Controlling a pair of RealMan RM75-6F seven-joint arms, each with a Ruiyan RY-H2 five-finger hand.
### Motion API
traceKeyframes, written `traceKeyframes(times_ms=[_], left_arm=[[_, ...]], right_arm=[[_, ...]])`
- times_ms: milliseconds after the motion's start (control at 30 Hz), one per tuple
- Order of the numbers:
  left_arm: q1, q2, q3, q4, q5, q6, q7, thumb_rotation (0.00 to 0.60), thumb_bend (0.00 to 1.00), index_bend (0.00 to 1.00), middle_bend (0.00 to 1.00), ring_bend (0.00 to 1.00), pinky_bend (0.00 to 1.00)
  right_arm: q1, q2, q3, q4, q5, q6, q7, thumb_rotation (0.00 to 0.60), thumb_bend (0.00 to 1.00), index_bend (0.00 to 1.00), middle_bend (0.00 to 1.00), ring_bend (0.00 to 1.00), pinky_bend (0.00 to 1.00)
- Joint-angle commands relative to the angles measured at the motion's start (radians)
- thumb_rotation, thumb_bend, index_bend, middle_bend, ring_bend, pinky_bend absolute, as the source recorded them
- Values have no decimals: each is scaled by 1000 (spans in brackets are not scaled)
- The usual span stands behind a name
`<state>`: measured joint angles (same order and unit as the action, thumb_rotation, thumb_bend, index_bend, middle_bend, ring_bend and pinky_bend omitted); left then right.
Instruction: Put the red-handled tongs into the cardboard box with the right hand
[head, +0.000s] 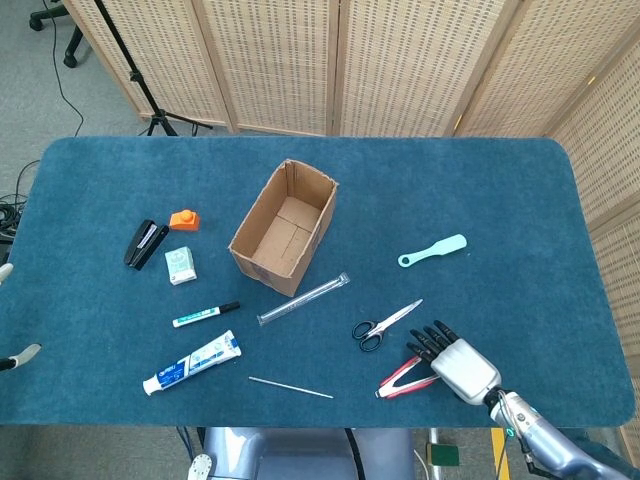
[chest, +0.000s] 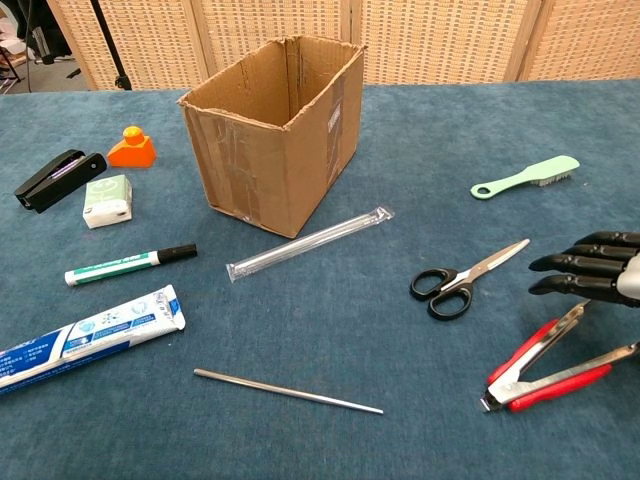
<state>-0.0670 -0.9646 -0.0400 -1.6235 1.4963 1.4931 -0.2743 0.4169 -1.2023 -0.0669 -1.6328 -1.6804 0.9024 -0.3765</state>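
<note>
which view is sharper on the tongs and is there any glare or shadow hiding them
Chest view: tongs large and crisp, no glare, only a soft shadow. Head view: tongs small and partly hidden by the right hand; even, flat lighting.

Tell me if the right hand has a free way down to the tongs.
Probably yes: the right hand hovers open over the tongs, with nothing between; the scissors lie apart.
</note>
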Motion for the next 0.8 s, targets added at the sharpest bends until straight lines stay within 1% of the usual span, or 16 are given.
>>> traceKeyframes(times_ms=[33, 133, 200, 233, 300, 367, 467, 567, 633, 800], left_arm=[[-1, 0, 1, 0, 1, -3, 2, 600, 0, 0, 0, 0, 47], [-2, -2, 2, -1, 2, -6, 8, 600, 0, 0, 0, 0, 47], [-3, -3, 2, -2, 1, -9, 12, 600, 0, 0, 0, 0, 47], [-4, -3, 2, -3, 1, -10, 12, 600, 0, 0, 0, 0, 47], [-4, -3, 1, -3, -1, -12, 12, 600, 0, 0, 0, 0, 47], [-5, -2, 0, -3, -4, -15, 12, 600, 0, 0, 0, 0, 47], [-7, -2, 0, -3, -6, -18, 13, 600, 0, 0, 0, 0, 47], [-8, -2, 0, -3, -6, -23, 12, 600, 0, 0, 0, 0, 47], [-9, -1, 0, -4, -6, -24, 11, 600, 0, 0, 0, 0, 47], [-8, 2, -1, -4, -7, -25, 5, 600, 0, 0, 0, 0, 47]], right_arm=[[5, -20, -4, 20, -2, 5, 1, 600, 0, 41, 35, 48, 59], [10, -49, -6, 50, -8, 13, 9, 600, 0, 95, 90, 104, 89], [16, -74, -9, 84, -16, 19, 15, 600, 15, 152, 145, 155, 107], [17, -79, -9, 91, -17, 21, 17, 600, 31, 200, 192, 197, 119], [19, -91, -12, 109, -24, 30, 25, 600, 88, 297, 293, 280, 153], [21, -104, -15, 128, -35, 44, 42, 600, 191, 415, 418, 381, 209], [25, -121, -23, 166, -60, 72, 87, 600, 301, 533, 525, 464, 258], [29, -128, -28, 195, -80, 105, 123, 600, 363, 586, 558, 487, 272], [30, -125, -29, 203, -95, 136, 150, 600, 396, 593, 564, 488, 272], [29, -64, -5, 166, -128, 253, 207, 600, 486, 595, 575, 492, 272]])
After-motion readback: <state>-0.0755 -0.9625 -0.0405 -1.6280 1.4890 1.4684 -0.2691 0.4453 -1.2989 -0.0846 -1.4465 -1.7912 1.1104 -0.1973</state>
